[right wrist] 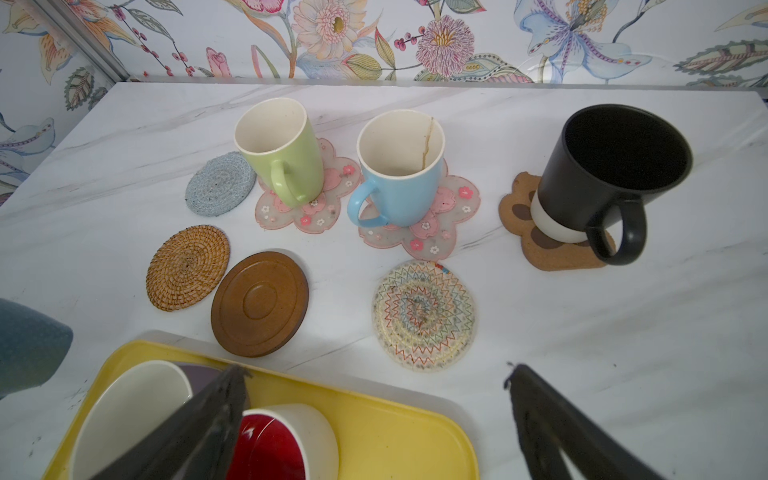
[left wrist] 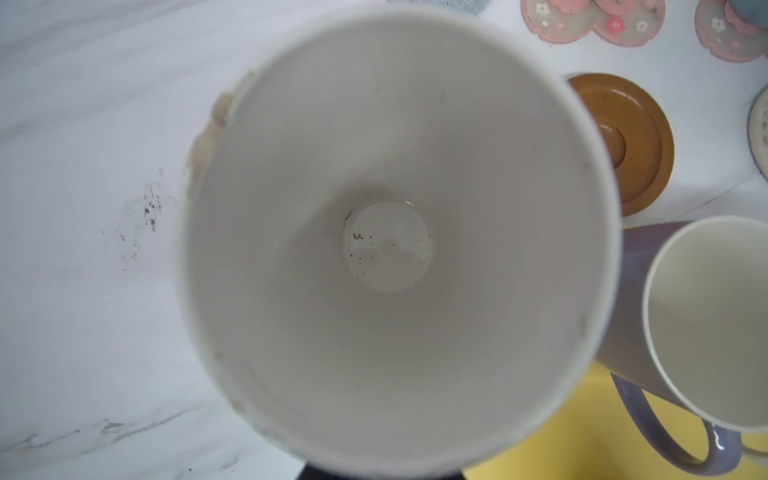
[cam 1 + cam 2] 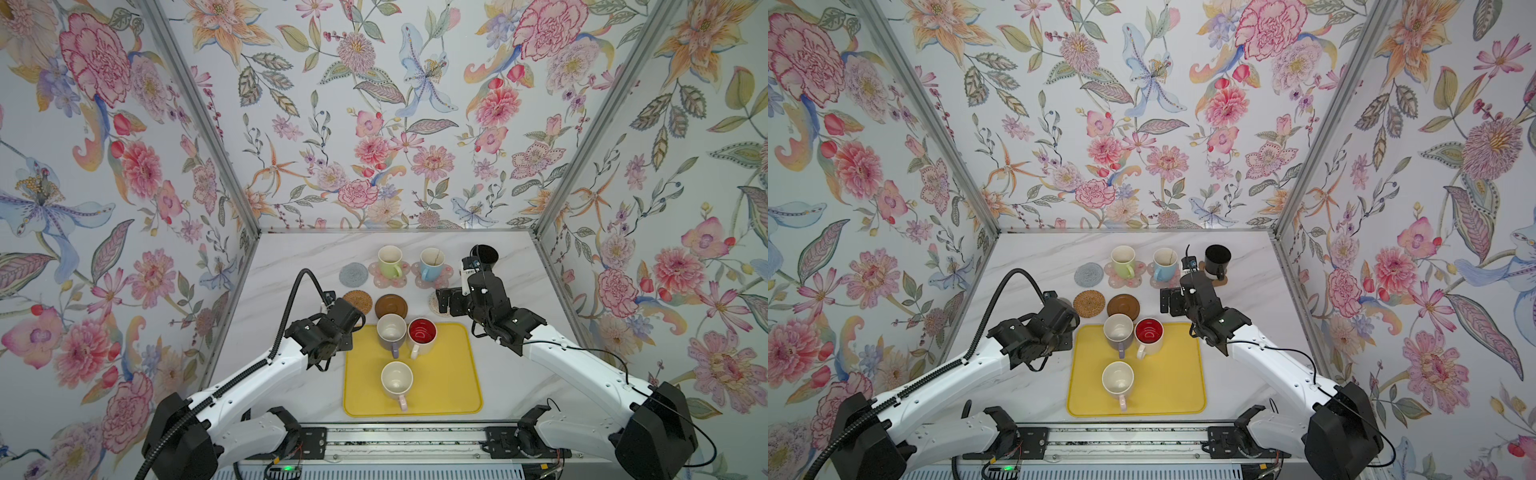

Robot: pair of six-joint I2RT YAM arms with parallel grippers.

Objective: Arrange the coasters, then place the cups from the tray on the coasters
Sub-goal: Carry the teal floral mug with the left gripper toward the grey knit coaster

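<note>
Grip on the left side is closed: the left tool [image 3: 352, 316] carries the grey-blue cup [image 2: 390, 249], whose white inside fills the left wrist view, though the fingers themselves are hidden. In a top view the rattan coaster [image 3: 360, 300] lies partly under this tool, with the wooden disc coaster [image 2: 636, 141] just beside the held cup, bare. The lilac cup [image 2: 706, 324] stands close by at the far rim of the yellow tray [image 2: 561, 436]. The right tool [image 1: 374, 370] hangs with its jaws spread wide and nothing between them. The cream spiral coaster [image 1: 424, 316] lies bare just ahead of its tips, and the red-lined cup [image 1: 282, 444] sits under one finger, touching the lilac one. Farther ahead, the pale green cup [image 1: 282, 153] sits on a pink flower coaster [image 1: 316, 216] and the light blue cup [image 1: 399, 166] on a second flower coaster [image 1: 453, 208]. The knit coaster [image 1: 220, 183] lies bare beside them. Off to this tool's right, the black cup [image 1: 602, 174] stands on the paw coaster [image 1: 519, 208]. Bare counter [image 1: 623, 332] stretches below that. The pale pink cup [image 3: 397, 380] stands on the tray's near half, whose right side is bare.
</note>
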